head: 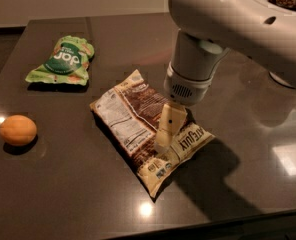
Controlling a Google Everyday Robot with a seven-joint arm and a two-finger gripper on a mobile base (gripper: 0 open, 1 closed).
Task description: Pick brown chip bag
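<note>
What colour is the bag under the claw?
Brown chip bag: dark brown and cream, seen in the camera view; gripper over its cream end.

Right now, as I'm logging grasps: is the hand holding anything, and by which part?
Cannot tell. The hand rests on the brown chip bag near its cream lettered end; the bag lies flat on the table.

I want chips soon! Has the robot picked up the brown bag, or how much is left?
Done: the gripper is down at the brown chip bag, near its cream end. In hand: cannot tell whether the bag is held. Left: lifting it, since the bag lies flat on the table.
</note>
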